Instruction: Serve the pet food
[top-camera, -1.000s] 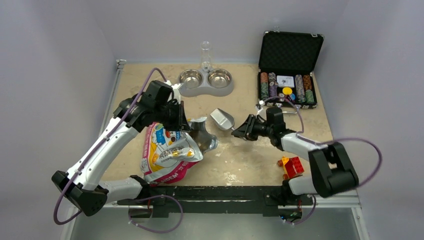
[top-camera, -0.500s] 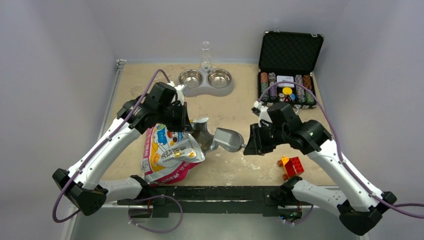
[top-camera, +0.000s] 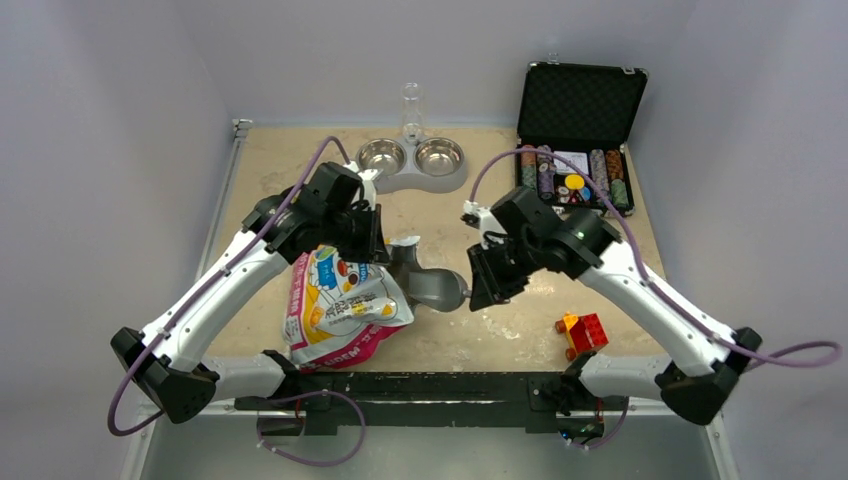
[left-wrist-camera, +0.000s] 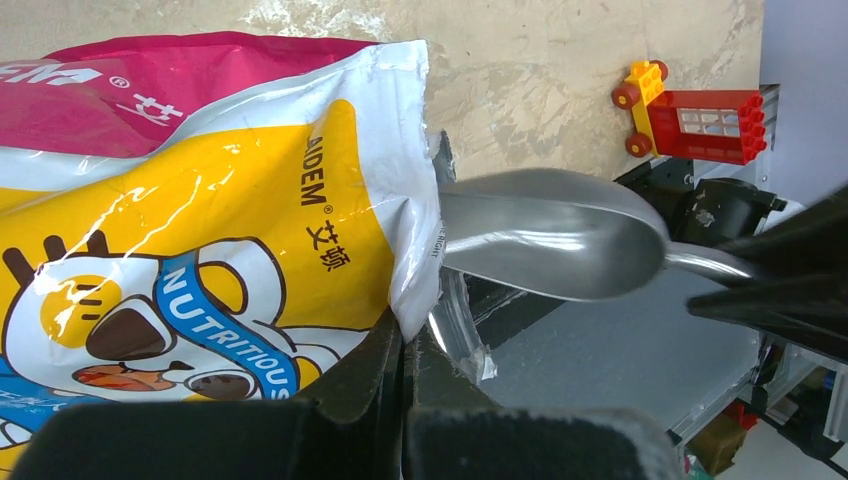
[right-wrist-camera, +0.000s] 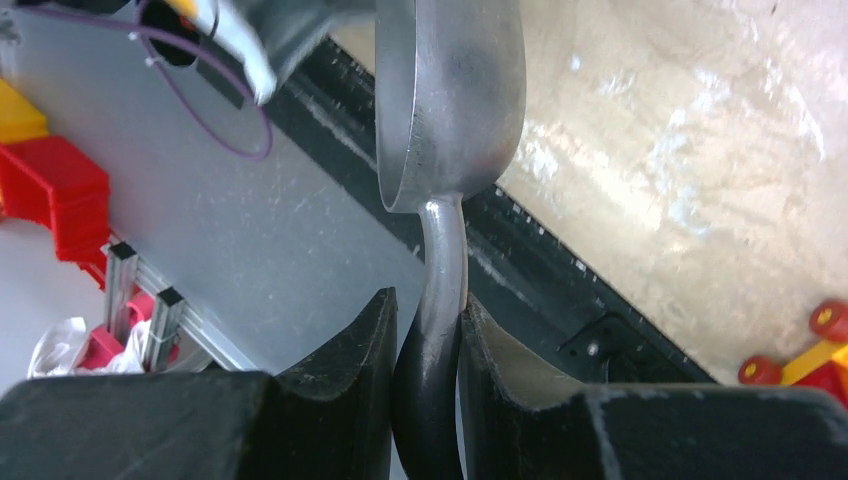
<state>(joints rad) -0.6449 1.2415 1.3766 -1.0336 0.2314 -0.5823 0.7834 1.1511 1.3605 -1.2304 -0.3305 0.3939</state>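
The left fingers (left-wrist-camera: 392, 352) are pinched fully shut on the torn top edge of the printed foil bag (top-camera: 340, 305), which lies on the counter (top-camera: 480, 330) at the near left. The right fingers (right-wrist-camera: 380, 320) clamp the handle of a metal scoop (top-camera: 440, 288), and the scoop's bowl sits right at the bag's open mouth. The pet food itself is hidden from every view. A double steel bowl (top-camera: 412, 160) stands at the far edge.

The printed foil bag (top-camera: 340, 310) lies near left on the beige surface (top-camera: 460, 233), the grey metal scoop (top-camera: 438, 288) at its mouth, right; twin-bowl steel feeder (top-camera: 412, 162) behind; black chip case (top-camera: 575, 140) far right; red toy brick (top-camera: 583, 332) near right.
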